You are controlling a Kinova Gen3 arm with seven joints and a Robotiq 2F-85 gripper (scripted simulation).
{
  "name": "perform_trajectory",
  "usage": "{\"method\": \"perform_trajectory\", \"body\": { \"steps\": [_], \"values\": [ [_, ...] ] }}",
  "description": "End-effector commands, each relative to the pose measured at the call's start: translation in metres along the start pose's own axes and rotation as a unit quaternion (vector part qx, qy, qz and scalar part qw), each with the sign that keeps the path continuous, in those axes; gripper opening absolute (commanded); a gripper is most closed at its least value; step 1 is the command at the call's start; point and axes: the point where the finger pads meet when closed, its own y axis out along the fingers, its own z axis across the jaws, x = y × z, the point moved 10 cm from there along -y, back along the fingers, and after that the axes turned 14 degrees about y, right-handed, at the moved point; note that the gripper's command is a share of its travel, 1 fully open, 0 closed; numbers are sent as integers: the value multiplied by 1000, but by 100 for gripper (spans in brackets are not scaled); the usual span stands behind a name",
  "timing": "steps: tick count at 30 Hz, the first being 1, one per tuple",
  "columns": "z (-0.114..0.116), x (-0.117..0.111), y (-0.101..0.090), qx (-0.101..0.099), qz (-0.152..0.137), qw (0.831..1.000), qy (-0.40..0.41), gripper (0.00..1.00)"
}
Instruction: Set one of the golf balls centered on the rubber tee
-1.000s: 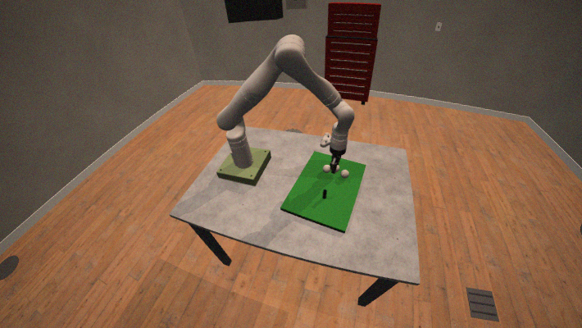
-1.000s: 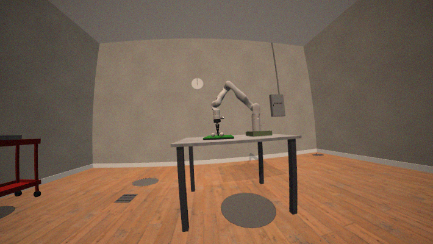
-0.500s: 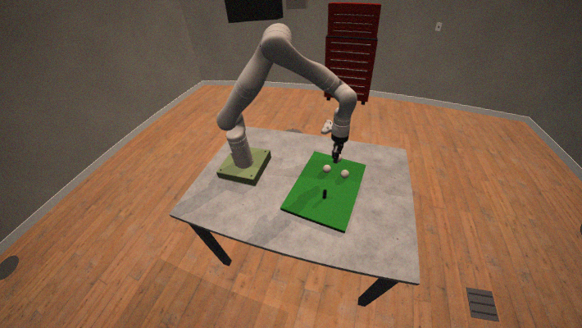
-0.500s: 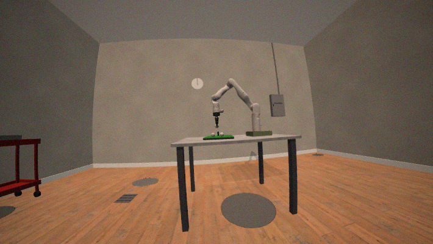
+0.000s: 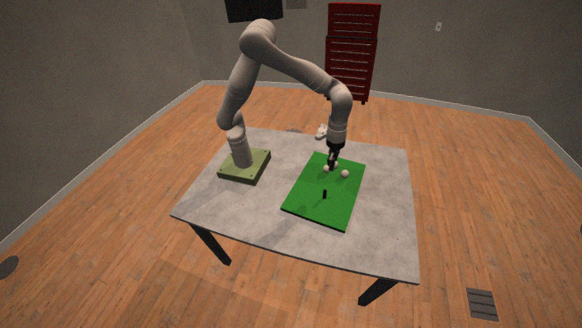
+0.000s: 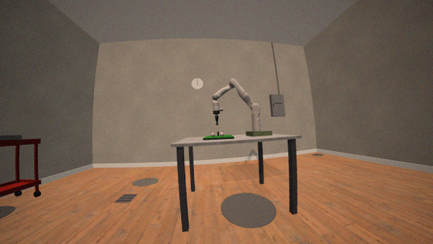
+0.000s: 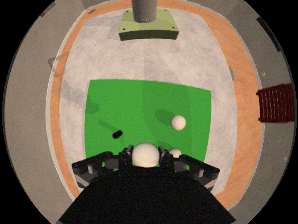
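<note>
My gripper [image 7: 145, 151] is shut on a white golf ball [image 7: 145, 155] and holds it above the far end of the green mat [image 5: 324, 193]. In the exterior view the gripper [image 6: 216, 122] hangs clear above the mat. Two more golf balls lie on the mat: one [image 5: 344, 173] to the right of the gripper, one [image 5: 326, 168] just left of its fingertips. The wrist view shows them too, one in the open [image 7: 178, 123] and one partly hidden by a finger [image 7: 174, 153]. The black rubber tee [image 5: 324, 193] stands upright near the mat's middle, with nothing on it, and also shows in the wrist view [image 7: 117, 133].
The arm's olive base block [image 5: 244, 166] sits on the grey table left of the mat. A red tool cabinet [image 5: 352, 49] stands against the far wall. A red cart [image 6: 18, 168] stands at the room's left side.
</note>
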Motion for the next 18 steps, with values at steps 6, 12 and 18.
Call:
{"method": "perform_trajectory", "body": {
  "steps": [6, 12, 18],
  "values": [
    [-76, 12, -27, -2, -7, 1000, 11, 0],
    [-75, 12, -16, 0, -6, 1000, 18, 0],
    [-75, 11, 11, 2, -6, 1000, 17, 0]
  ]
}}
